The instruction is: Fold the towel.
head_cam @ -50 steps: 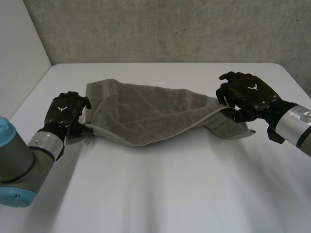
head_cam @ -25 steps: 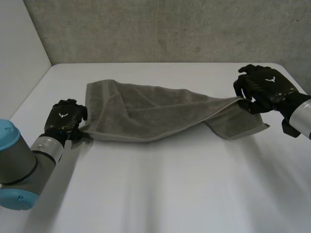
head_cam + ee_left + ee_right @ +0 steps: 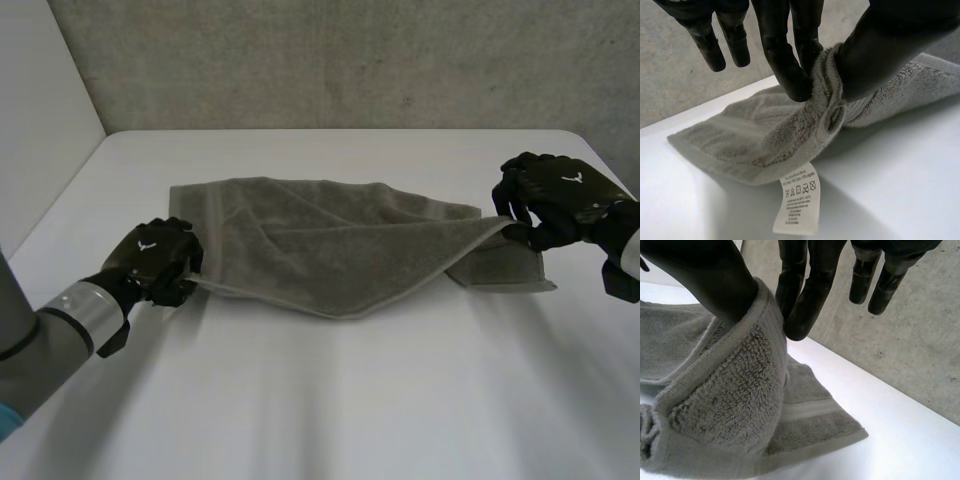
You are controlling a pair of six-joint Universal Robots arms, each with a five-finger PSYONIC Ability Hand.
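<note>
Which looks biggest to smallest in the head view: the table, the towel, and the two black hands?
1. white table
2. grey towel
3. left hand and right hand: they look about alike, so I leave them unranked.

Table [image 3: 330,400]: white, rounded far corners, grey wall [image 3: 350,60] behind its far edge.
Towel [image 3: 330,235]: grey, rumpled, lying across the table's middle from left to right, closer to the far edge than the near one; both ends raised.
Tag [image 3: 797,202]: white, hanging at the towel's left end.

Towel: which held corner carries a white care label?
The towel corner pinched by the left hand; the label hangs below it, none by the right hand.
</note>
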